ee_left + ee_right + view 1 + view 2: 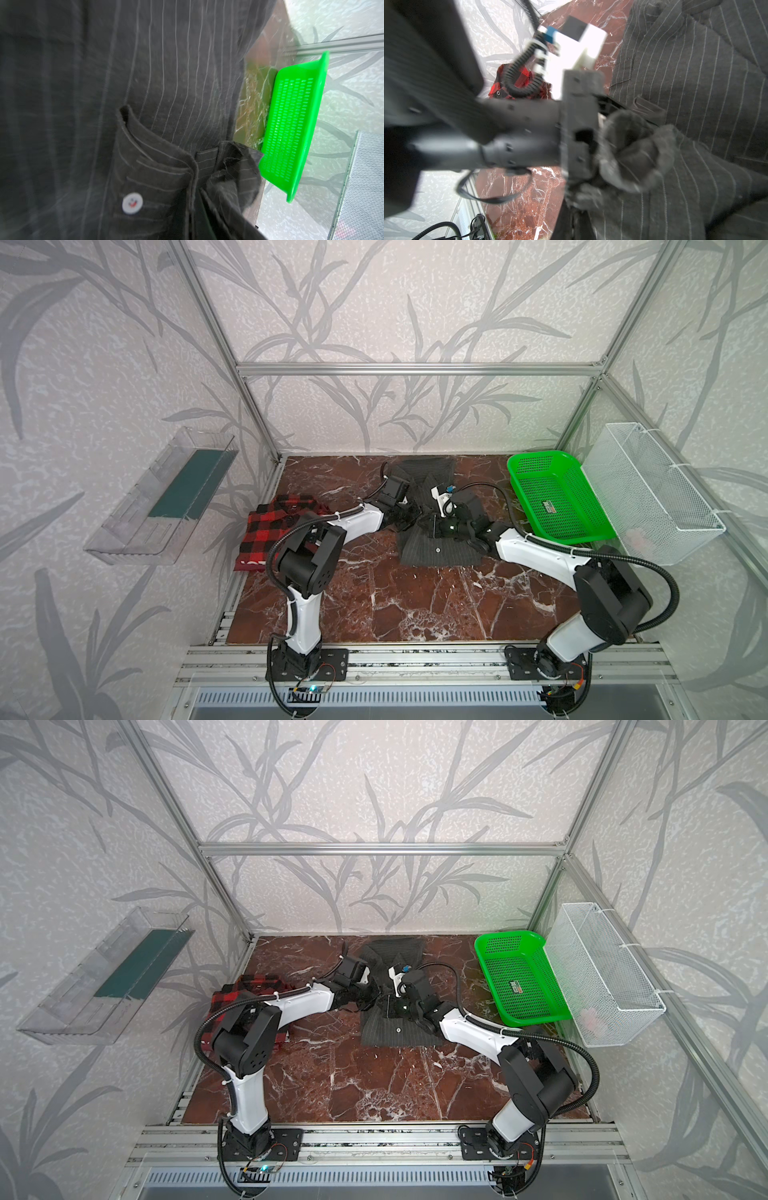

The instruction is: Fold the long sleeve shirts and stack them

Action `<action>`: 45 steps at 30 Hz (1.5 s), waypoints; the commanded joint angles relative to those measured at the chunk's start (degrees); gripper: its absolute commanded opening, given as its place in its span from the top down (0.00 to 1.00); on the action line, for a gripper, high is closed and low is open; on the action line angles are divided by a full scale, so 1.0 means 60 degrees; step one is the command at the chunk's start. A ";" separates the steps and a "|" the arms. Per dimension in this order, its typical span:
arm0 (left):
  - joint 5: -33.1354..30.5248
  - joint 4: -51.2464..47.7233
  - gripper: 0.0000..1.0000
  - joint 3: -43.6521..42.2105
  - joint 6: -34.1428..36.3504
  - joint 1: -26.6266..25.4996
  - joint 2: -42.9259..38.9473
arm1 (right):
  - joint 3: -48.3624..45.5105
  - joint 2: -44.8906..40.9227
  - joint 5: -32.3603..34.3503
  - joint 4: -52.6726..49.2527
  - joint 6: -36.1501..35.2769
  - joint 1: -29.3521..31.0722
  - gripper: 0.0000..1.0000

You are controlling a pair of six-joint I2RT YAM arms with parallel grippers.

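Note:
The dark charcoal pinstriped shirt (436,549) (395,1033) lies at the middle back of the table, its white button (132,203) facing up. Both grippers meet low over its middle. My left gripper (412,517) (370,999) is shut on a bunched fold of this shirt (207,187); its fingertips are buried in the cloth. Right beside it, my right gripper (430,526) (387,1006) is also shut, pinching the same shirt's cloth (643,207). The red-and-black plaid shirt (274,526) (232,994) (521,82) lies folded at the table's left edge, partly behind the left arm.
A green plastic basket (557,497) (519,977) (295,124) stands at the back right, close to the charcoal shirt. A white wire basket (648,489) (602,973) hangs on the right wall. A clear tray (162,497) is fixed to the left wall.

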 commanded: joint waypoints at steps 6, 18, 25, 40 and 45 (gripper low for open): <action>0.0121 0.0335 1.00 -0.0508 -0.0228 -0.0085 0.0642 | -0.0228 -0.0207 0.0066 0.0432 0.0100 -0.0054 1.00; -0.0481 -0.1360 0.51 -0.0518 0.0738 0.0492 -0.0734 | -0.0358 -0.0262 0.0121 0.0352 0.0114 -0.0094 1.00; -0.0528 -0.1864 0.22 -0.0518 0.1003 0.0863 -0.1316 | -0.0301 -0.0163 0.0092 0.0356 0.0133 -0.0094 1.00; -0.1042 -0.3070 0.18 -0.1120 0.1529 0.1981 -0.3203 | 0.1042 0.1179 -0.0145 0.0052 0.0030 0.0090 1.00; -0.1402 -0.3314 0.18 -0.1827 0.1612 0.2246 -0.4001 | 0.2060 0.2411 -0.0204 -0.0188 -0.0022 0.0499 1.00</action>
